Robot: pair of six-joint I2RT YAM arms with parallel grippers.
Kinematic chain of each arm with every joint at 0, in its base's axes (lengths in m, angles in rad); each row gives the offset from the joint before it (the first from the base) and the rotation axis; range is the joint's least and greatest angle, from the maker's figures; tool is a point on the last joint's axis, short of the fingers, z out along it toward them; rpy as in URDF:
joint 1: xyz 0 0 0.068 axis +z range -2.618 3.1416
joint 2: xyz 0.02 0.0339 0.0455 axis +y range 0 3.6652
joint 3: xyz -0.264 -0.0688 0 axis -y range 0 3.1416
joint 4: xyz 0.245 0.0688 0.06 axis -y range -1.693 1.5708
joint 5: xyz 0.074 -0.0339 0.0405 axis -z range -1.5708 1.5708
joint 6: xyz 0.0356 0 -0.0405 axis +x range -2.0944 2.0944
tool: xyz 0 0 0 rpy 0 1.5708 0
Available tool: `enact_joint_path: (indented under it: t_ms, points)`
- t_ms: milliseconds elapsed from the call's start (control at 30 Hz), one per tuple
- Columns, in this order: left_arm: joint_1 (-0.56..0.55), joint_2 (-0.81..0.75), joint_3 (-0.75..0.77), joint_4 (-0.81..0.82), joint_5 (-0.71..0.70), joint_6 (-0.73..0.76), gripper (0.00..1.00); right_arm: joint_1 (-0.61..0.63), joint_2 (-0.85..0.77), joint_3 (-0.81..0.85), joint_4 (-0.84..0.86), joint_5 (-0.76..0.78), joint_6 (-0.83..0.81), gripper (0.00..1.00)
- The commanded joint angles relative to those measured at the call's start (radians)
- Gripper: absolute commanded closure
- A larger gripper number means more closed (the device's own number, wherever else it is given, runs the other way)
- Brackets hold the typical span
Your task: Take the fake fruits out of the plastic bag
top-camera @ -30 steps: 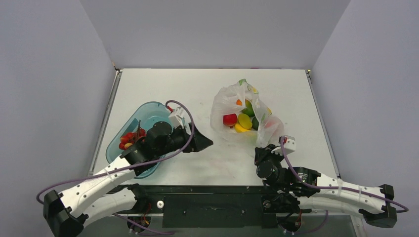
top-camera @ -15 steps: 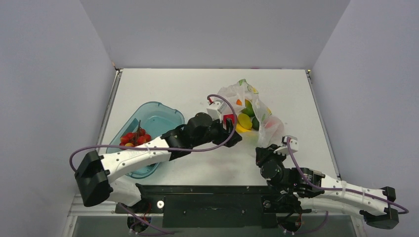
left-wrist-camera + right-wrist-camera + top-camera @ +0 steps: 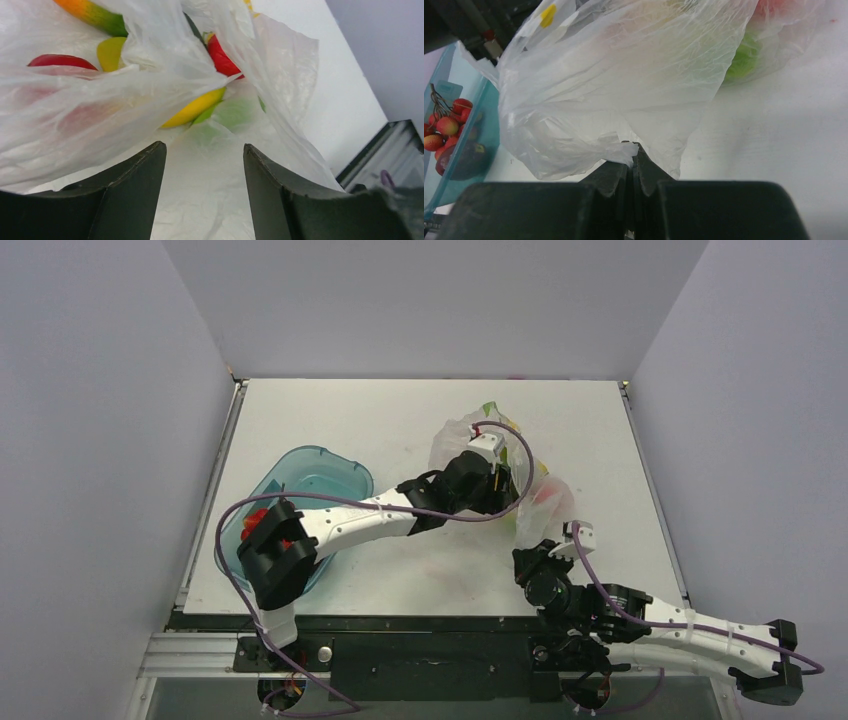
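The left end effector (image 3: 204,150) is partly open at the opening of the plastic bag (image 3: 100,115). The fake fruits (image 3: 222,55) lie inside, just ahead of it. The yellow banana (image 3: 195,107) is closest and lies slantwise across the gap. The right end effector (image 3: 634,159) pinches the bag's near edge, well above the table (image 3: 330,420).

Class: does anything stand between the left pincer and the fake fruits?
Yes. A fold of the plastic bag drapes in front of the fake fruits, ahead of the open left pincer; a yellow fruit peeks out beneath it.
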Motion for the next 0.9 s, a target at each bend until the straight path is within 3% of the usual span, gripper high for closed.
enact_joint_path:
  t_ms: [0, 300, 500, 867]
  points:
    - [0.005, 0.058, 0.087, -0.022, -0.136, 0.056, 0.43, 0.015, -0.004, -0.027, 0.032, -0.044, 0.018, 1.0]
    - [0.043, 0.168, 0.202, -0.192, -0.286, 0.037, 0.36, 0.019, -0.026, -0.034, 0.037, -0.046, 0.01, 1.0]
    - [0.053, 0.204, 0.246, -0.231, -0.389, 0.071, 0.27, 0.019, -0.036, -0.026, 0.034, -0.036, 0.0, 1.0]
    - [0.115, 0.279, 0.29, -0.211, -0.314, 0.096, 0.3, 0.018, -0.017, -0.015, 0.03, -0.022, -0.001, 1.0]
